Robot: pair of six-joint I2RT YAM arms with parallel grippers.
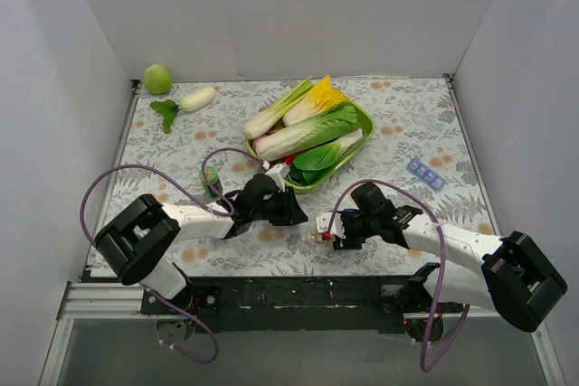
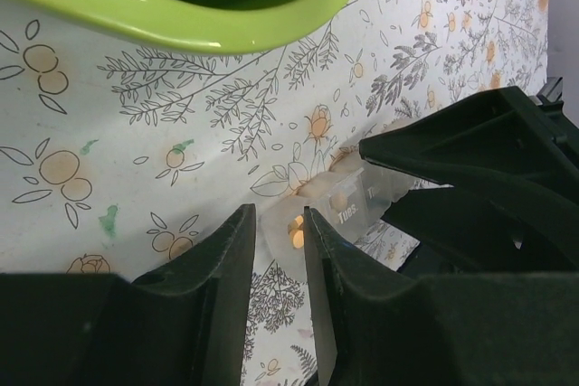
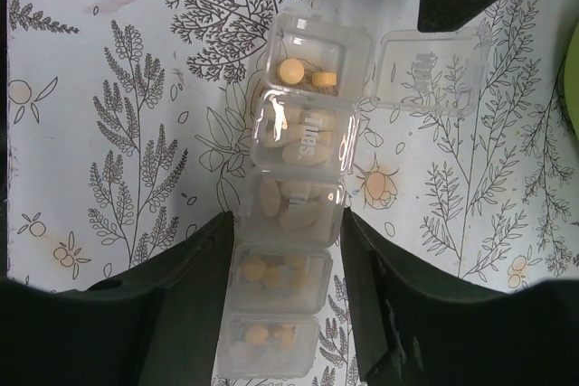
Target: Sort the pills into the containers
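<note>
Whitish see-through plastic is seen in the pill box (image 3: 289, 210), a row of small compartments laid on the flower-printed cloth (image 3: 118, 88) near the green bowl (image 2: 181, 29). "Tues." is printed on the second lid (image 3: 314, 124). The end lid (image 3: 425, 70) is flipped open, and its writing cannot be read. Yellow and pale pills (image 3: 291, 70) are held in every compartment shown. The box sits between the fingers of the right gripper (image 3: 288, 232), which are still closing on its sides. The left gripper (image 2: 276, 214) is parted only narrowly at the box's open end; whether anything is gripped cannot be told.
</note>
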